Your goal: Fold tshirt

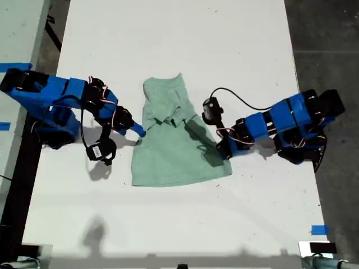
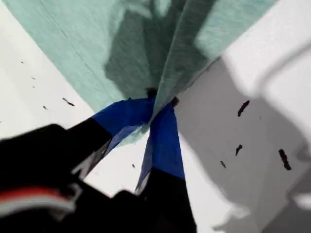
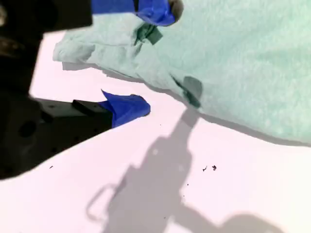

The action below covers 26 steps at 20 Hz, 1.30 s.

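Observation:
The pale mint-green tshirt (image 1: 174,151) lies partly folded and rumpled on the white table (image 1: 179,33), between the two blue arms. My first gripper (image 1: 138,132), on the arm at the exterior view's right, is shut on the shirt's edge; the first wrist view shows its blue-taped jaws pinching a ridge of the tshirt (image 2: 97,43) at the first gripper (image 2: 158,104). My second gripper (image 1: 220,150), on the arm at the exterior view's left, is open at the shirt's other edge. One fingertip (image 3: 155,9) is over the tshirt (image 3: 243,58), the other (image 3: 127,108) rests by the bare table.
The table's edges run close behind both arm bases. A second table (image 1: 17,33) with blue tape stands at the exterior view's left, dark floor (image 1: 325,39) at its right. A blue tape mark (image 1: 318,230) sits near the front corner at that view's right.

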{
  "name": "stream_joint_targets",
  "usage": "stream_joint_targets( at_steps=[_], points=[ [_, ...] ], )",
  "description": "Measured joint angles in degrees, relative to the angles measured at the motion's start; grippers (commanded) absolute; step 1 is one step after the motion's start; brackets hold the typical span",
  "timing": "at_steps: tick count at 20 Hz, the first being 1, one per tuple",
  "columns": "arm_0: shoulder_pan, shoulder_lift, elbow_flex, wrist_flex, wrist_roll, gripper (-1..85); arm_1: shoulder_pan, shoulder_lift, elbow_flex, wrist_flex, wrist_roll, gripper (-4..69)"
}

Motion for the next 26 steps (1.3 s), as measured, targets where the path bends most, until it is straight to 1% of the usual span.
stream_joint_targets(
  at_steps=[2, 3, 4, 11, 13, 17, 18, 20, 22, 23, 26],
  points=[
    [0.0, 0.0, 0.0, -0.09, 0.0, 25.8, -0.18, 0.0, -7.29, 6.86, -0.26, -1.1],
    [0.0, 0.0, 0.0, -0.26, 0.0, 25.8, -0.18, -0.18, -10.99, 9.32, -0.26, -1.1],
    [0.0, 0.0, 0.0, -0.53, 0.0, 25.8, -0.18, -0.79, -14.24, 10.37, -0.18, -1.1],
    [0.0, 0.0, 0.0, -0.97, -0.09, 26.0, -0.18, -19.78, -33.84, 9.58, 2.2, -1.1],
    [0.0, 0.0, 0.0, -0.97, -0.35, 26.2, -0.09, -25.14, -36.39, 7.03, 4.22, -1.2],
    [0.0, 0.0, 0.0, -1.14, -0.35, 26.4, 0.7, -31.38, -36.91, -1.14, 7.56, -1.2],
    [0.0, 0.0, 0.0, -1.14, -0.35, 26.4, 0.7, -31.9, -37.97, -2.02, 7.91, -1.2],
    [0.0, 0.0, 0.0, -1.14, -0.35, 26.4, 0.7, -32.61, -41.48, -1.23, 7.82, -1.2],
    [0.0, 0.0, 0.0, -1.58, -0.35, 26.5, 0.79, -32.43, -46.67, 3.08, 6.77, -1.2],
    [0.0, 0.0, 0.0, -1.85, -0.35, 26.5, 0.79, -32.7, -47.46, 3.87, 6.59, -1.2],
    [0.0, 0.0, 0.0, -2.29, -0.35, 26.6, 0.79, -36.56, -47.64, 3.25, 6.59, -1.2]
  ],
)
